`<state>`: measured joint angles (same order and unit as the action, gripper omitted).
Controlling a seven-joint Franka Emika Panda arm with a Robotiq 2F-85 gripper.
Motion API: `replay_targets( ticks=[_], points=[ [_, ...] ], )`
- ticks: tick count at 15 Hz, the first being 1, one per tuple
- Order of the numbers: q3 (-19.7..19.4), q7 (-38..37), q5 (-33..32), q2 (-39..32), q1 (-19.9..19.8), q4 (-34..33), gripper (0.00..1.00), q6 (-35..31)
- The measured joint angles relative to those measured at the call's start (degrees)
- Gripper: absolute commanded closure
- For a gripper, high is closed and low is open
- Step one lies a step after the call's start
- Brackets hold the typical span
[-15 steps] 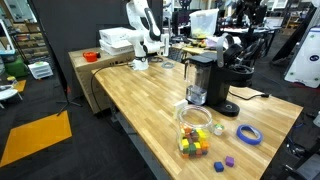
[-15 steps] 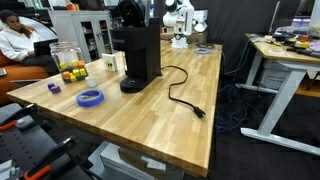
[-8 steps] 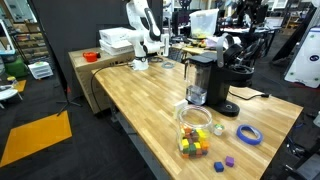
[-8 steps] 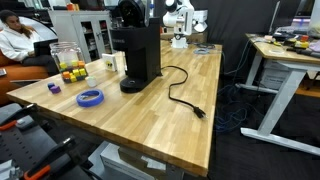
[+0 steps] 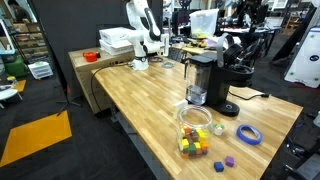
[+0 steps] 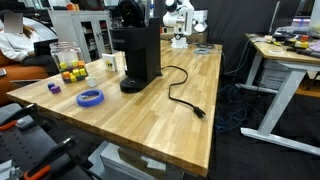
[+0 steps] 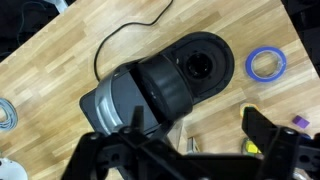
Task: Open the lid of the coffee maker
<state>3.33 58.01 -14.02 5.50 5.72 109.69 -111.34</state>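
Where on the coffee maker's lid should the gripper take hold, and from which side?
Probably the front lip of the lid, where its rounded cap overhangs the round base. Come from above on that side; the hinge, not visible, likely sits at the column end.

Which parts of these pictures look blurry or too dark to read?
Wrist view: the gripper along the bottom is a soft dark blur; the coffee maker and blue tape ring are sharper. Both exterior views: the coffee maker is near-black, little surface detail.
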Motion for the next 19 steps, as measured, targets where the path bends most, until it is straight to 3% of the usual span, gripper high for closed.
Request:
replay_targets(
  ticks=[4,10,19],
  points=[
    [0.0,0.0,-0.4,0.1,0.0,-0.3,0.00,-1.1],
    [0.0,0.1,-2.8,0.8,0.0,-4.4,0.00,-7.9],
    [0.0,0.5,-2.3,1.5,0.0,-5.1,0.00,-8.1]
  ],
)
